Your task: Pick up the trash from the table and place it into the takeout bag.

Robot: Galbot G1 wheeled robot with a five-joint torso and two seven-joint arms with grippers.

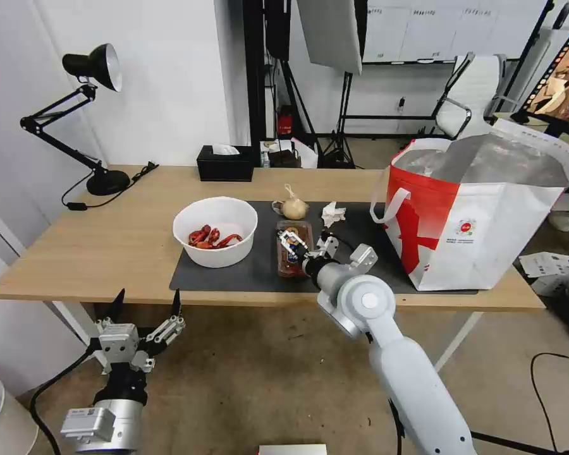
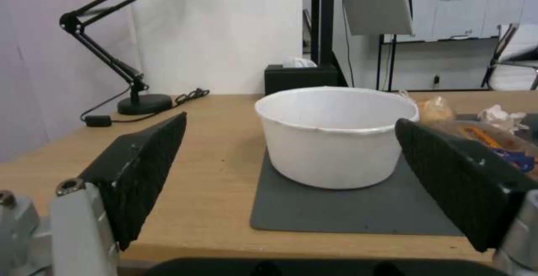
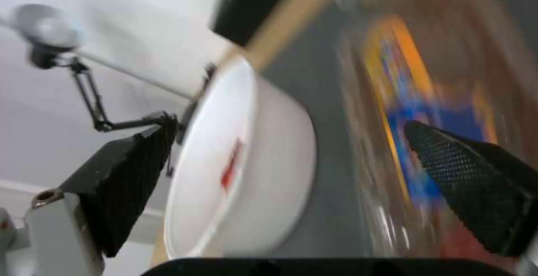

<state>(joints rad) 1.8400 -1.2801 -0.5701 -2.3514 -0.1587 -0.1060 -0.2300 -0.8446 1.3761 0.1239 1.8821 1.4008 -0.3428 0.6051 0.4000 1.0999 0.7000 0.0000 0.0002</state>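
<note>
On the table, a white bowl with red shells sits on the dark mat. To its right lies the clear tray, with the knotted beige bag and the crumpled tissue behind it. The red-and-white takeout bag stands open at the right end. My right gripper hovers low over the tray, open. In the right wrist view one finger is over the tray, the other beside the bowl. My left gripper is open, in front of the table's front edge, facing the bowl.
A black tissue box sits at the table's back edge. A black desk lamp and its cord occupy the back left corner. Bare wood lies left of the mat. Chairs and stands fill the room behind.
</note>
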